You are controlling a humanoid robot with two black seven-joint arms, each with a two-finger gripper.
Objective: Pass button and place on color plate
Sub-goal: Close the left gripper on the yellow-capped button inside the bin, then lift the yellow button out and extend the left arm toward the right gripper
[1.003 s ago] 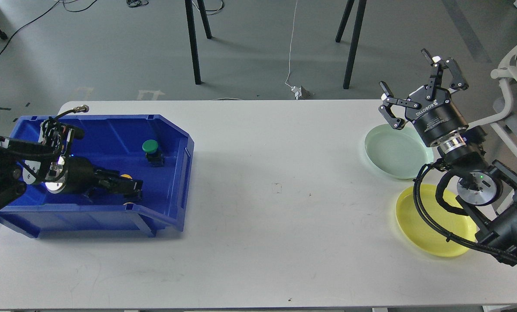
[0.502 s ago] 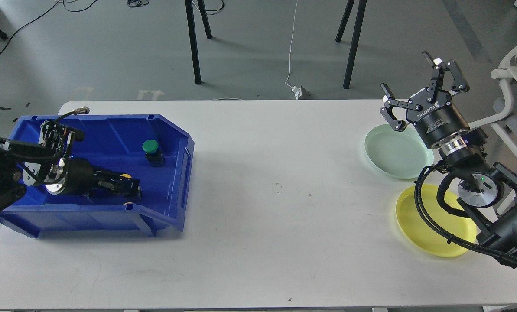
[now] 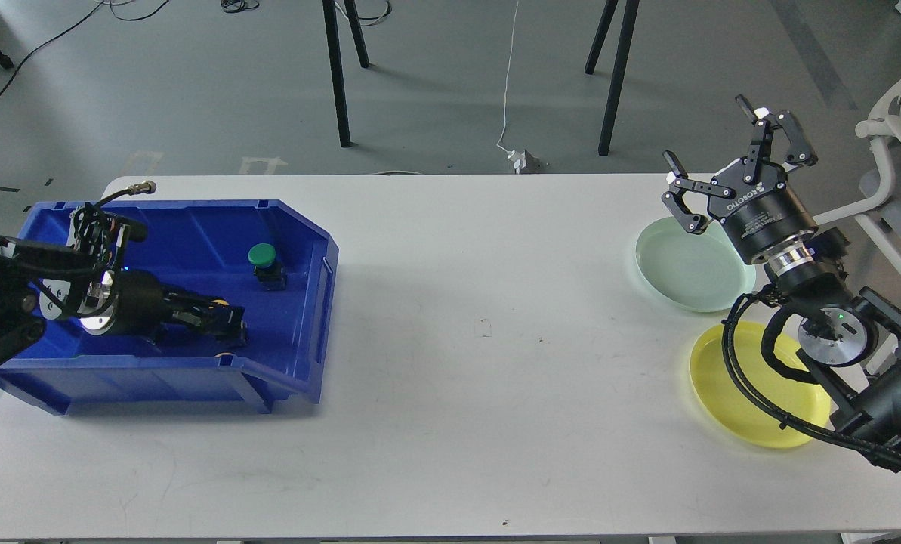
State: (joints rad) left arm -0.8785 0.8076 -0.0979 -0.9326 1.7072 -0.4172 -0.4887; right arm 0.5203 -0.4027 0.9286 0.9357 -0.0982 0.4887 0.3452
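A green button [image 3: 262, 256] on a black base stands in the blue bin [image 3: 193, 227] at the table's left. My left gripper [image 3: 227, 326] lies low inside the bin, in front and to the left of the green button. A bit of a yellow button [image 3: 220, 304] shows at its dark fingers. I cannot tell whether the fingers hold it. My right gripper [image 3: 704, 128] is open and empty, raised above the far edge of the pale green plate [image 3: 684, 268]. The yellow plate [image 3: 729, 393] lies in front of that one.
Both plates sit near the table's right edge, partly covered by my right arm [image 3: 828, 332]. A grey chair [image 3: 899, 151] stands to the right of the table. Table legs and a cable are on the floor behind.
My left gripper has shifted slightly left and back inside the bin. My right gripper has moved slightly to the right and down, still open.
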